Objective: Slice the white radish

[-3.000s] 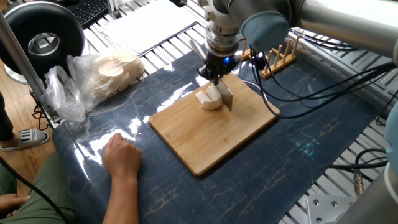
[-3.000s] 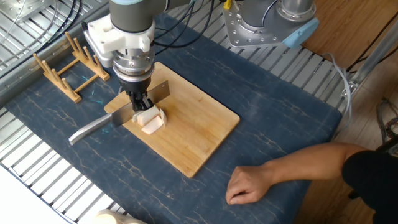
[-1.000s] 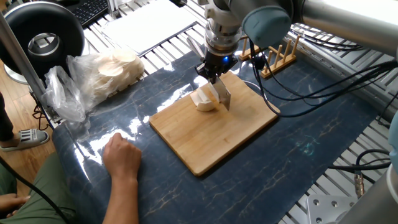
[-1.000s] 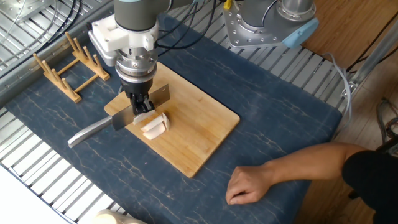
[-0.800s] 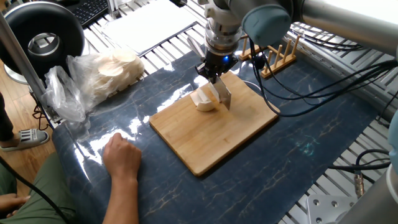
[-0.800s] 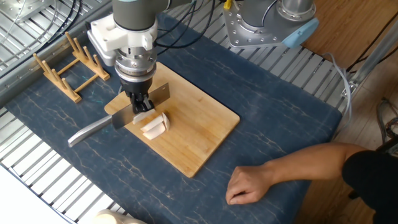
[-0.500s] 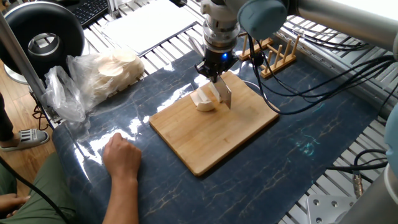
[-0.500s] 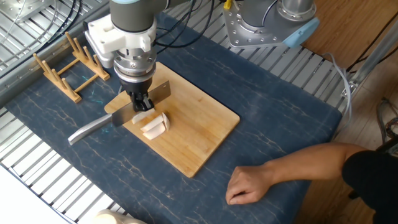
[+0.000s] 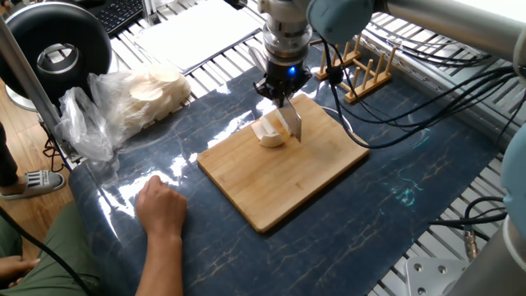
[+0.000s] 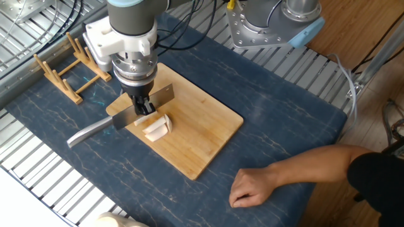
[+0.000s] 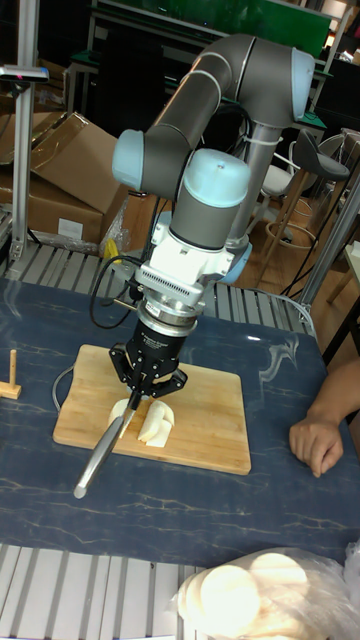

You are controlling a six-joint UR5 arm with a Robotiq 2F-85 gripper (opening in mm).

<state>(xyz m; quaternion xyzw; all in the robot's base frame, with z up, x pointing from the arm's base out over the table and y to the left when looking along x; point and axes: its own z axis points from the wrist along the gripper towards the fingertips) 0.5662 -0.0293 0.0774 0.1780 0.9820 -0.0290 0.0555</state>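
The gripper (image 10: 144,104) is clamped on a knife (image 10: 120,118) above the bamboo cutting board (image 10: 196,135), where the white radish (image 10: 156,125) lies in cut pieces. A slicing stroke is judged under way; next, the blade must be lowered squarely through an uncut piece.

The person's hand (image 10: 252,188) rests on the mat (image 10: 297,120) well clear of the cutting board (image 10: 202,135), whose near half lies open.

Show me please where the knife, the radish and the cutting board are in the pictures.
knife (image 10: 95,130): the other fixed view, on its metal handle.
radish (image 10: 156,126): the other fixed view, on the pale cut pieces.
cutting board (image 10: 202,129): the other fixed view, on bare wood right of the radish.
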